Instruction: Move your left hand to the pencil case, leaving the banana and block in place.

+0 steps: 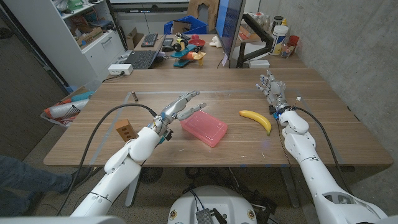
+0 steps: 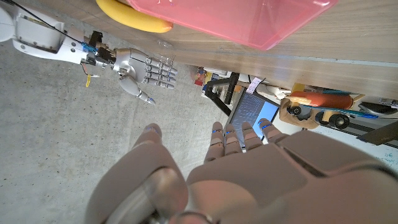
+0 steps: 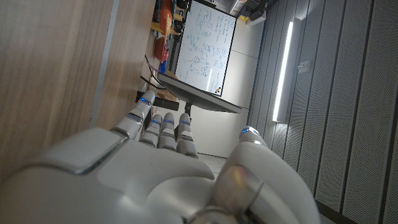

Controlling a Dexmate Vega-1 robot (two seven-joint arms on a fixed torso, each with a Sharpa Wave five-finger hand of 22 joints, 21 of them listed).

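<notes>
left hand fingers (image 1: 189, 99): spreading apart and stretching forward, holding nothing. The tips are hovering by the near-left edge of the pencil case; they're well above it, not touching it.

left hand (image 1: 176, 110): coming in from the case's left side, raised well off the wood by the look of it. In its own wrist view (image 2: 205, 180) the fingers are reaching out with the pink case partly in frame along the top edge.

pencil case (image 1: 204, 128): pink, translucent, rectangular, lying flat near the middle of the table (image 1: 155, 146), turned at a slant. It's also showing in the left wrist view (image 2: 249, 18).

banana (image 1: 257, 119): yellow, lying on the wood to the right of the case, a clear gap between the two. Also peeking out beside the case in the left wrist view (image 2: 134, 17).

block (image 1: 125, 130): small wooden one, standing on the table left of the left forearm, well apart from the case.

right hand (image 1: 272, 88): held up off the table beyond the banana, fingers apart and pointing forward, gripping nothing. Same hand is showing across in the left wrist view (image 2: 140, 71), and its back in its own view (image 3: 161, 174).

background: cluttered desk with a laptop (image 1: 138, 59) and a monitor (image 1: 229, 31) sitting behind the table.
</notes>
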